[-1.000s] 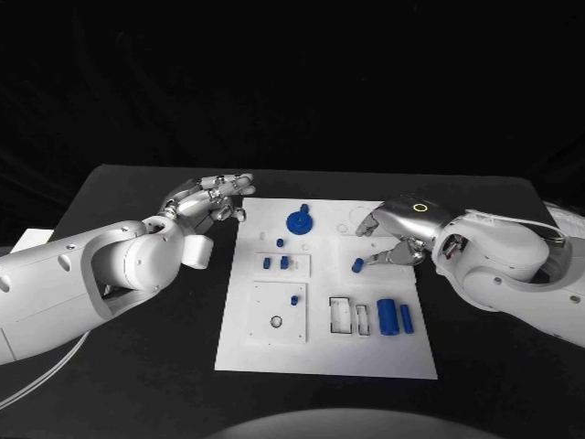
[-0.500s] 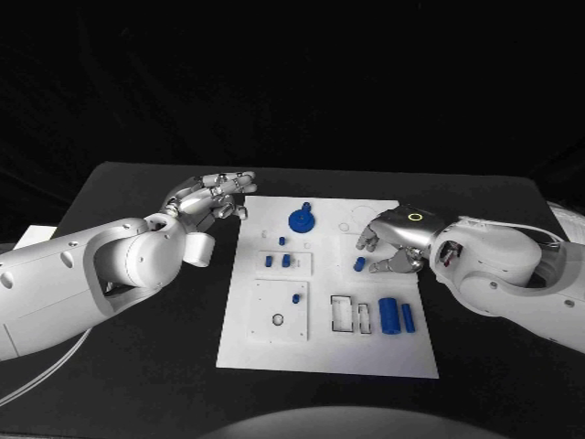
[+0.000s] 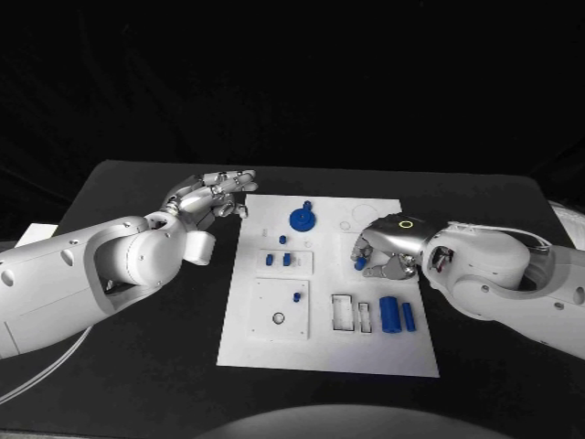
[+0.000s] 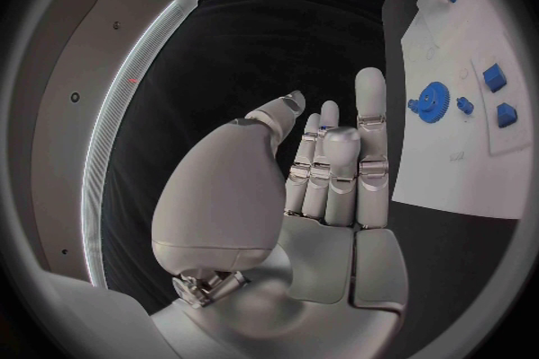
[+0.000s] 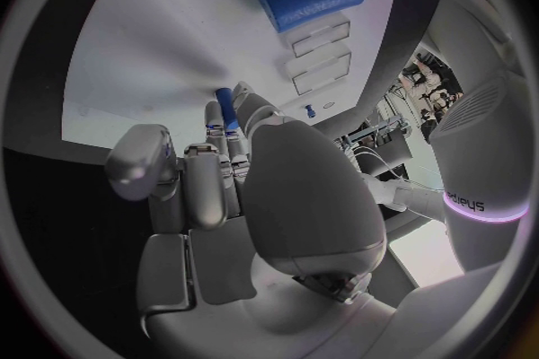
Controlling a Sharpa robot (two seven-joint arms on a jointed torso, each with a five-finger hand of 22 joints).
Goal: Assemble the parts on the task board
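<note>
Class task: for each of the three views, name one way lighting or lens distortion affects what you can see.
Head view: black surroundings, the white task board stands out brightly. Left wrist view: fisheye bends the board's straight edge. Right wrist view: fisheye bends the board's edges; the right hand looms large.

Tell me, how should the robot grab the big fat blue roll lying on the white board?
Probably by its round sides, from above. The big blue roll lies flat on the task board, long way pointing away from the robot. A thin blue rod sits close on its right, so fingers need care there.
</note>
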